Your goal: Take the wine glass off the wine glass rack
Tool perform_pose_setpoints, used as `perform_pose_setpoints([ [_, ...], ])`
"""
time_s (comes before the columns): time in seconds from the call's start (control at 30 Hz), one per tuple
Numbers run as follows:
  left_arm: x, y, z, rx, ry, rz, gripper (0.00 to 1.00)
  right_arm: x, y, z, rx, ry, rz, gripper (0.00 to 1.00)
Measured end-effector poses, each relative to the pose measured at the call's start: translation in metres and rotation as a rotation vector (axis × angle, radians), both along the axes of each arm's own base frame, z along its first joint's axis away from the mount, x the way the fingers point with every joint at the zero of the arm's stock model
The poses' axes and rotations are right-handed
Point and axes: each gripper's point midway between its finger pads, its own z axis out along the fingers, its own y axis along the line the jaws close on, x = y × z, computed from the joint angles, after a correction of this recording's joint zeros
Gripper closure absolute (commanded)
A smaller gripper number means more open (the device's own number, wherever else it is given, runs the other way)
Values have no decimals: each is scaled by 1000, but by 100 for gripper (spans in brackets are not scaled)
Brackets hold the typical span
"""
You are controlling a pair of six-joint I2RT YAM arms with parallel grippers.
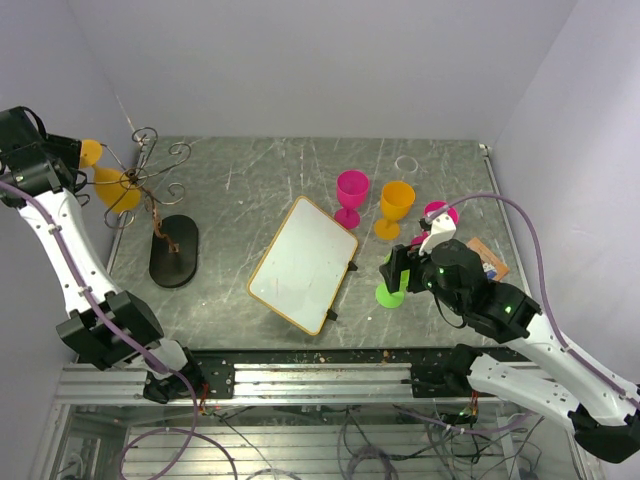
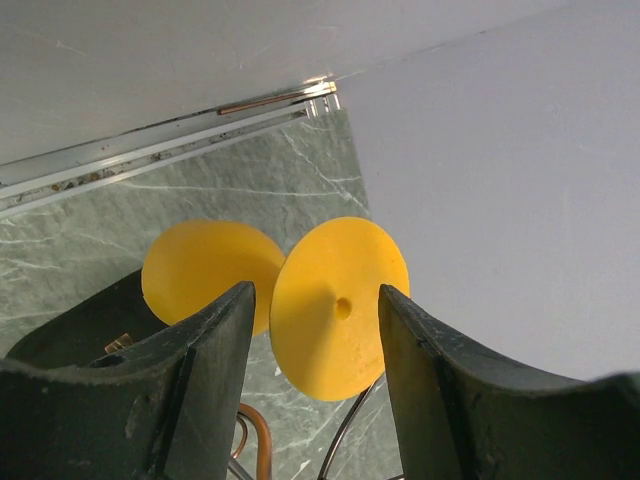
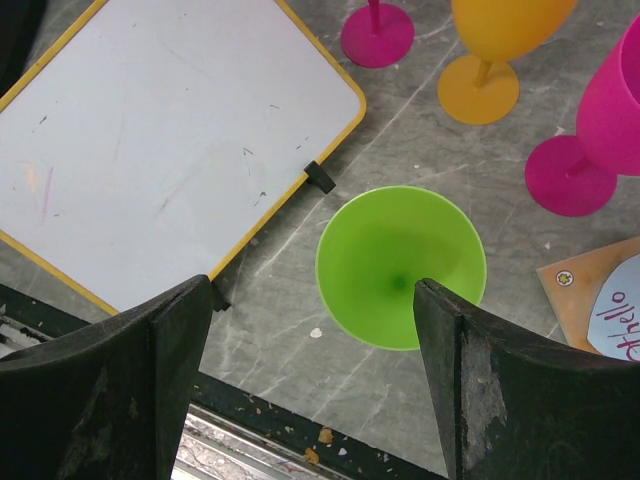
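A yellow wine glass [image 1: 118,187] hangs upside down on the wire wine glass rack [image 1: 152,160], which rises from a black oval base [image 1: 174,250] at the table's far left. My left gripper [image 1: 76,160] is open, up by the glass's foot. In the left wrist view its jaws [image 2: 315,320] stand either side of the round yellow foot [image 2: 340,290], with a gap on the left only, and the yellow bowl [image 2: 200,270] shows behind it. My right gripper [image 1: 392,268] is open and empty above a green glass [image 3: 400,265].
A yellow-framed whiteboard [image 1: 303,262] lies mid-table. A pink glass [image 1: 351,197], an orange glass [image 1: 395,208] and another pink glass [image 1: 438,215] stand at the right, by a printed card [image 1: 488,258]. A white ring [image 1: 406,163] lies at the back. The left wall is close behind the rack.
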Motion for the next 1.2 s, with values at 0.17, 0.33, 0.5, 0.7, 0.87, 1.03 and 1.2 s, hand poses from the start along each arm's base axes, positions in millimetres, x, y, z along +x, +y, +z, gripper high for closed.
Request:
perform_pose_setpoints([
  [0.17, 2, 1, -1, -17, -9, 11, 36, 0, 0, 1, 2, -2, -1, 19],
  [0.33, 3, -1, 0, -33, -6, 16, 37, 0, -1, 2, 6, -7, -3, 19],
  [0.5, 8, -5, -4, -51, 19, 20, 41, 0, -2, 3, 8, -10, -4, 19],
  [0.7, 6, -11, -13, -71, 54, 25, 49, -1, -2, 4, 10, -13, -6, 19],
  [0.87, 4, -9, -14, -71, 60, 42, 49, -1, -3, 6, 16, -19, -8, 19],
  [1.03, 2, -7, -14, -65, 66, 61, 60, -1, -4, 6, 16, -21, -10, 19],
  [1.2, 1, -4, -11, -58, 58, 76, 66, -1, -4, 6, 16, -21, -11, 19],
])
